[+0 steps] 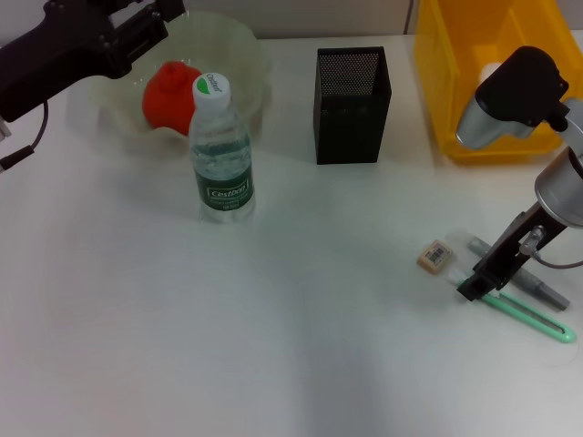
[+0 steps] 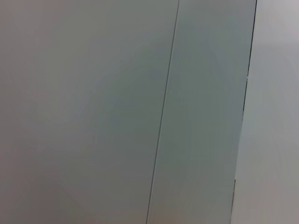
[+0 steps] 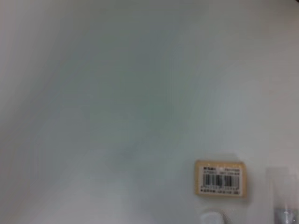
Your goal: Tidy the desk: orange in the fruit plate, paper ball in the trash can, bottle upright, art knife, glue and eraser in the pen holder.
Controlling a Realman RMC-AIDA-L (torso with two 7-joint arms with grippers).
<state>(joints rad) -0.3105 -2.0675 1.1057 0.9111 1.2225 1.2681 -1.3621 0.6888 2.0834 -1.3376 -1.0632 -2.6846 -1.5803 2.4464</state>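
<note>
The white desk (image 1: pixel 273 346) carries everything. At its far right stands a yellow bin (image 1: pixel 474 73), cut off by the frame's top and right edges; something pale lies inside it, mostly hidden behind the right arm, so what it is cannot be told. At the far left sits a translucent fruit plate (image 1: pixel 241 55) with wavy walls, and an orange-red fruit, the orange (image 1: pixel 168 91), rests in it, partly covered by the bottle cap in front. The left claw (image 1: pixel 150 23) hangs over the plate's far left rim, black, its fingers a narrow way apart probably with something between them; its tip runs out of the frame's top.

Between plate and bin stands the pen holder (image 1: pixel 352 105), a black mesh box, upright; its inside is too dark to read. The bottle (image 1: pixel 219 150) stands upright just in front of the plate: clear plastic, white cap, green label.

Near the right front, the right claw (image 1: pixel 474 287) reaches down onto the green art knife (image 1: pixel 528 319), which lies flat; whether the claw is wide or closed, I cannot tell. Just behind the knife lies a grey glue stick (image 1: pixel 537 287), partly covered by the arm. Beside them lies the small tan eraser (image 1: pixel 435 255), barcode up, apart from both.
</note>
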